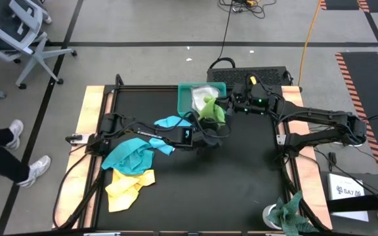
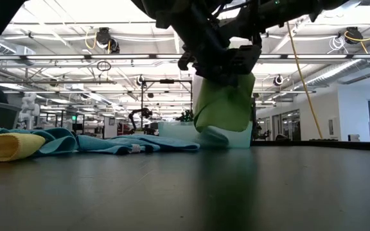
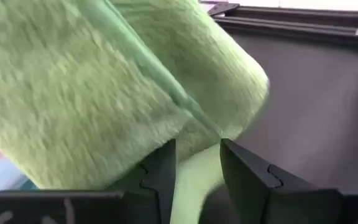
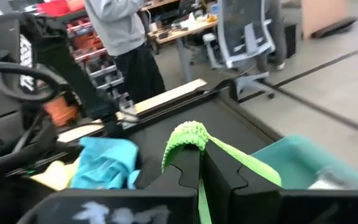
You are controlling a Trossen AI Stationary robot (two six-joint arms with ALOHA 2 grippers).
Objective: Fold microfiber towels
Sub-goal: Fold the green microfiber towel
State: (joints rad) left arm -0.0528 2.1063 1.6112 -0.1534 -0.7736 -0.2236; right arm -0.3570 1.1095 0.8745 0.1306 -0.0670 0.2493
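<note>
The right pincer (image 4: pixel 201 163) pinched the green towel (image 1: pixel 212 111) hanging beside the tray (image 1: pixel 186 92), while the left pincer (image 3: pixel 197 163) reached for its lower edge; both needed level, even tension.

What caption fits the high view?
The right gripper holds a lime green towel beside the teal tray.

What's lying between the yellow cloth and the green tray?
In the high view, turquoise and light blue towels lie between the yellow towel and the teal tray, with the left arm above them.
</note>
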